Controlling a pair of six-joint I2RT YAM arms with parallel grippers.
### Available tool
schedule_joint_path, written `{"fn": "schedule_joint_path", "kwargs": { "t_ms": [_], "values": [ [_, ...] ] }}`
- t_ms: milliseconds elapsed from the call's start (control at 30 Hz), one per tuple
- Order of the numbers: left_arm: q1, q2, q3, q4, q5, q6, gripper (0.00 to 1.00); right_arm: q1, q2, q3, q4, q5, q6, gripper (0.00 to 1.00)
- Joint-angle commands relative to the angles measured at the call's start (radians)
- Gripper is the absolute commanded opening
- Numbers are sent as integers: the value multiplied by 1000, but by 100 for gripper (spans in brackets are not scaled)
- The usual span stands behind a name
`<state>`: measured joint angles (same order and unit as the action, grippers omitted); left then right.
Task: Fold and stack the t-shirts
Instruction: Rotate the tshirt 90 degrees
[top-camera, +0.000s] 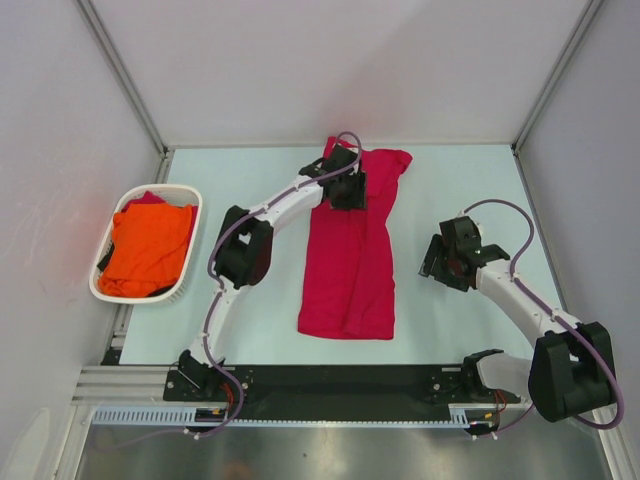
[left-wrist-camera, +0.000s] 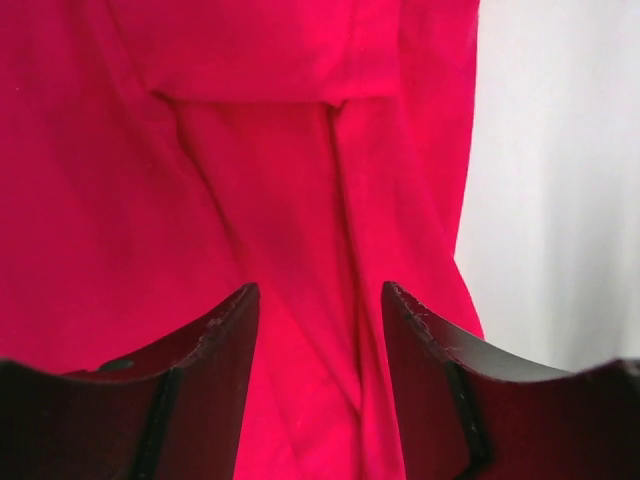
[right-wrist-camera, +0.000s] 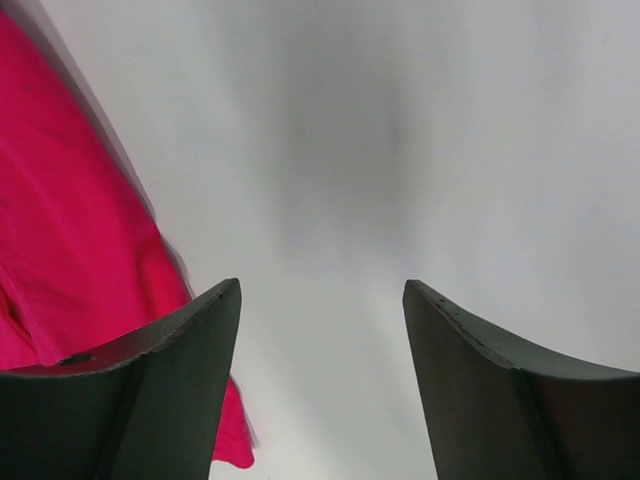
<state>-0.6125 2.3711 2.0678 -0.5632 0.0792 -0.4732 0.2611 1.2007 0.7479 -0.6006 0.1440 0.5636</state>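
Crimson t-shirt (top-camera: 350, 262), soft creased strip; left end effector (left-wrist-camera: 320, 292), right end effector (right-wrist-camera: 322, 288) both spread apart

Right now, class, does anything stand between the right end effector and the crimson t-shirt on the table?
Nothing visible does. Only bare table lies between the open right end effector and the crimson t-shirt. The white basket holding the orange shirt sits far off on the left.
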Motion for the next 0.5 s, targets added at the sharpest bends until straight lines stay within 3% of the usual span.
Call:
{"fn": "schedule_joint_path", "kwargs": {
  "t_ms": [0, 233, 467],
  "values": [
    [5, 0, 15, 14, 117, -27, 55, -6, -12, -2, 21, -4, -14, 71],
    [8, 7, -51, 98, 212, -56, 52, -10, -7, -2, 27, -12, -14, 71],
    [8, 51, -32, 80, 200, -56, 53, -13, 2, 1, 28, -17, -13, 71]
  ]
}}
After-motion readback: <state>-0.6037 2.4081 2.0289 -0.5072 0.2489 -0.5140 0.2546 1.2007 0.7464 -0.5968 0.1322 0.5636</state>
